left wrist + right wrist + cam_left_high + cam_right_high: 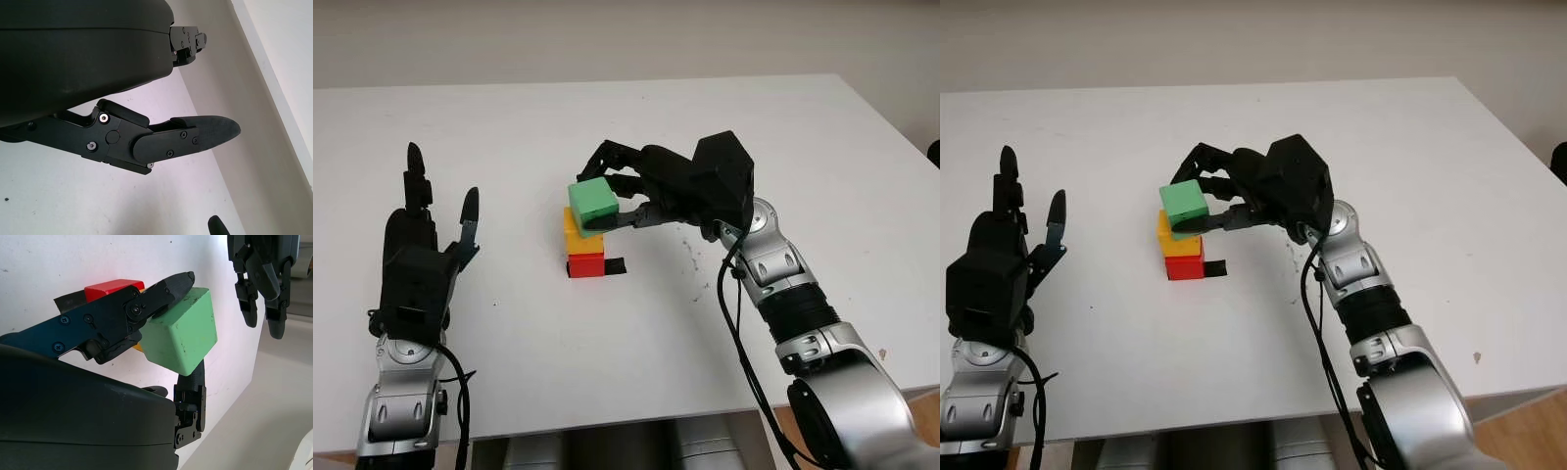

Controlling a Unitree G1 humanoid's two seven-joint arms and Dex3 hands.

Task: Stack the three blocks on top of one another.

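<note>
Nearest, at the table's (862, 127) front left: left hand (416, 259), open, upright, holding nothing, well apart from the blocks. Further in, right hand (631, 191) reaching from the right, black fingers (166, 289) pinching the green block (594, 205) from opposite sides. Green block tilted, its lower edge touching or just above the yellow block (578, 238), shifted a little toward the near side and the right rather than squarely over it. Yellow block seated flat on the red block (586, 265), a black strip (614, 266) on the white tabletop beside the base. Blocks: small cubes, matte, painted, hard-edged, green faces scuffed. Likely next: levelling the green cube, nudging it toward the far left, then lowering and releasing. Right hand plainly the one at work.
</note>
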